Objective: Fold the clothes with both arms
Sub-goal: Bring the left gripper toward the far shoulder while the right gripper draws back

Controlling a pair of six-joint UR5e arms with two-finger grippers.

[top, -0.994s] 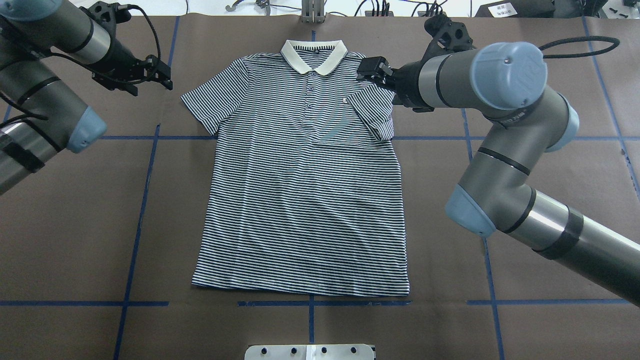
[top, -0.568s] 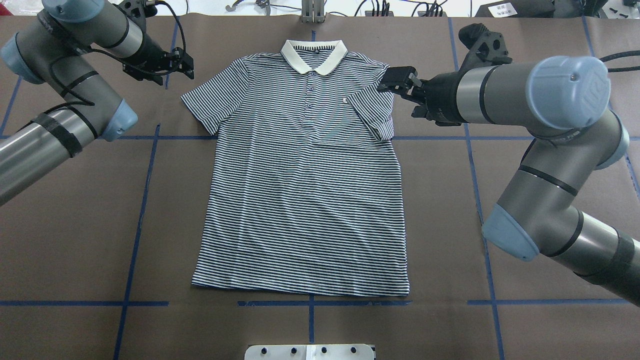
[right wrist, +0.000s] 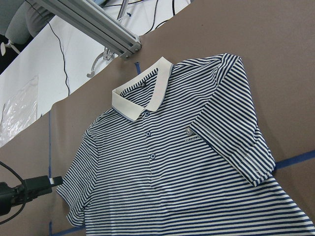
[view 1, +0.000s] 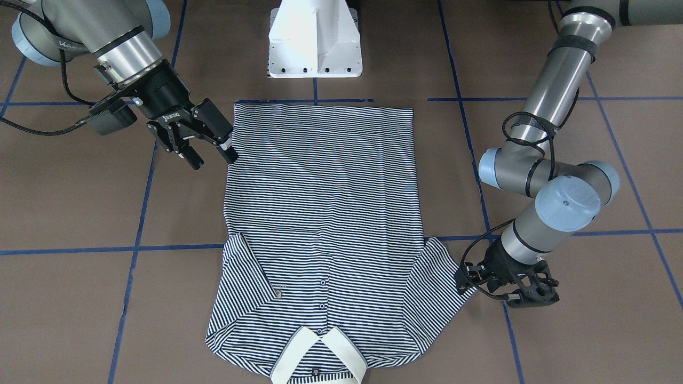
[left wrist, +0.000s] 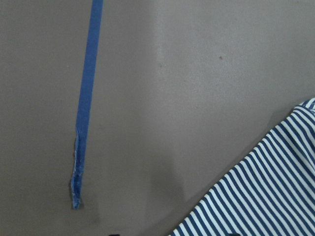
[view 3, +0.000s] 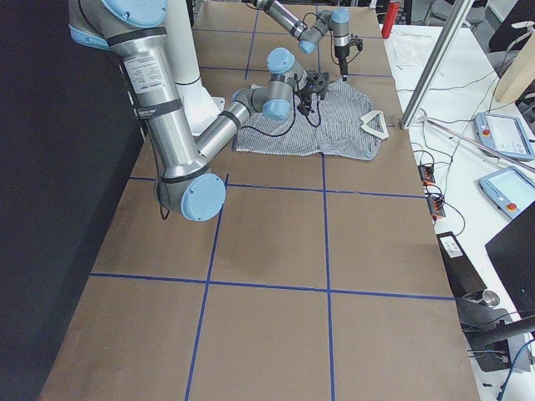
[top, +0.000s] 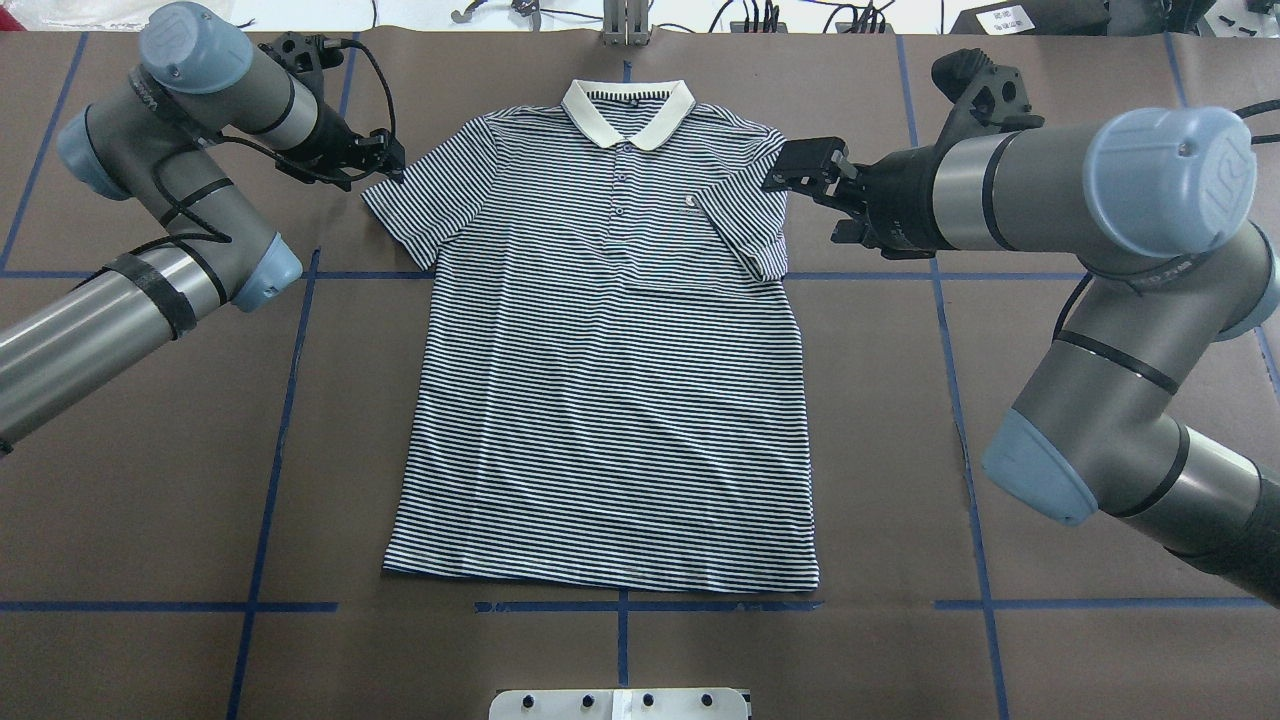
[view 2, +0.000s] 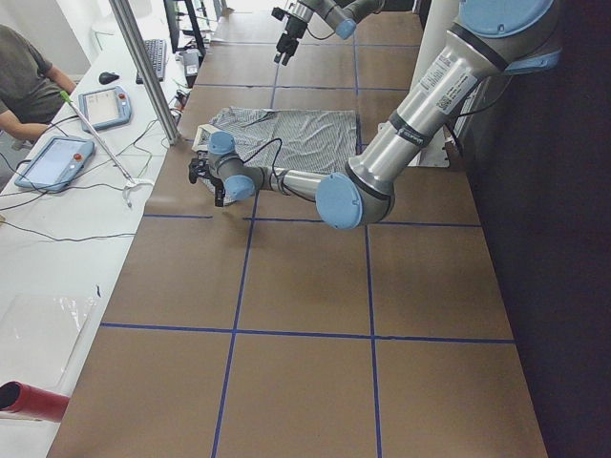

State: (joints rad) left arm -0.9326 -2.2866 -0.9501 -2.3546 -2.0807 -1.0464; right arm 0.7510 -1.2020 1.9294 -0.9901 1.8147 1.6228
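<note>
Saw wide bare counter (top: 140,480) on both sides of the shirt (top: 610,400) and along its hem. Met only the left arm (top: 130,300) reaching in beside one sleeve, the right arm (top: 1110,380) raised over the other side, and a white base (view 1: 315,48) just past the hem.

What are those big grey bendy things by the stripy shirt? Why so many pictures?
They are two robot arms, a left arm and a right arm, each ending in two-finger jaws. Their job is folding the striped polo shirt, which lies spread on the brown table. Six cameras show one moment: one above and behind the robot, one facing it, one at each table end, one on each wrist. The right arm's jaws hang open, high up, holding nothing. The left arm's jaws sit low beside the shirt; they are partly open.
</note>
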